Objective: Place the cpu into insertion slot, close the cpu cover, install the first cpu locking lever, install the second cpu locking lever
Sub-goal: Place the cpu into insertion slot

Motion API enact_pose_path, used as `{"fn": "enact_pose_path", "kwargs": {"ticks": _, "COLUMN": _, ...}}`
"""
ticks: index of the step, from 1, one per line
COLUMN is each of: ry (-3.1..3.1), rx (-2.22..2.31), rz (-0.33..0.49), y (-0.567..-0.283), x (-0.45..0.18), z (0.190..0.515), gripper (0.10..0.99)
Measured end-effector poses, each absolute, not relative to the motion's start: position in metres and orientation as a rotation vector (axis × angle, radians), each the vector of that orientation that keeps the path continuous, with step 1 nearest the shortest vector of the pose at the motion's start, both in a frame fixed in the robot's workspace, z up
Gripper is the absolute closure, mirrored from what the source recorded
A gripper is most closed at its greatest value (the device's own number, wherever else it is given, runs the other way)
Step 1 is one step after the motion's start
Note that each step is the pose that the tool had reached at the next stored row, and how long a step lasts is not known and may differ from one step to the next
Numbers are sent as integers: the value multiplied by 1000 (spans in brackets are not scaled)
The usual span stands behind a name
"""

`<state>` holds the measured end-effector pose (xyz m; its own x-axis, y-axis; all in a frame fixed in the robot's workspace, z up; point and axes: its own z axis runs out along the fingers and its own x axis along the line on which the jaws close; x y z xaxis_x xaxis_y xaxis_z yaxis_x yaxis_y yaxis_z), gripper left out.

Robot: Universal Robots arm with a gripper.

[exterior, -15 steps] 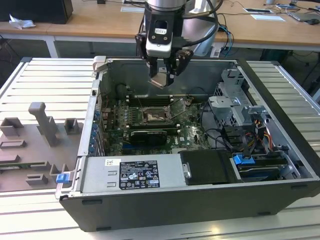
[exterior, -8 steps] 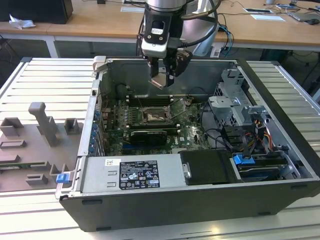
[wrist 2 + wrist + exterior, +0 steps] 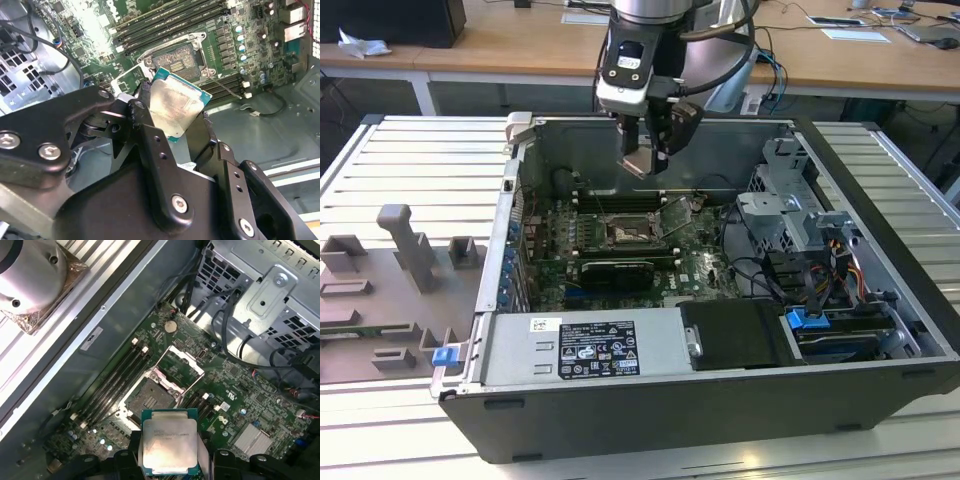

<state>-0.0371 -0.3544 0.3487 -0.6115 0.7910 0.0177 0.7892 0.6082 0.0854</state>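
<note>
My gripper (image 3: 643, 160) hangs above the open computer case, shut on the cpu (image 3: 175, 106). The cpu is a flat square chip with a pale silver top and a green edge, and it shows between the black fingers (image 3: 145, 125) in both wrist views (image 3: 169, 442). Below it lies the insertion slot (image 3: 146, 400), a dark square socket on the green motherboard (image 3: 705, 262), uncovered and with nothing in it (image 3: 177, 61). The cpu cover (image 3: 181, 365), a thin silver frame, stands flipped open beside the socket (image 3: 126, 80). A thin wire lever (image 3: 226, 88) lies loose alongside the socket.
Long memory slots (image 3: 112, 380) flank the socket. A metal drive cage (image 3: 785, 200) with cables fills the case on the exterior view's right. A power supply (image 3: 585, 345) sits at the front. A black card (image 3: 615, 270) lies near the socket. A grey fixture plate (image 3: 390, 290) lies outside the case.
</note>
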Motion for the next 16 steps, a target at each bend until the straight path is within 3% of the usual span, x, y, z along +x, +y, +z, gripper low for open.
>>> {"fn": "enact_pose_path", "kwargs": {"ticks": 16, "ry": 2599, "rx": 1703, "rz": 125, "y": -354, "x": -37, "z": 337, "gripper": 561}}
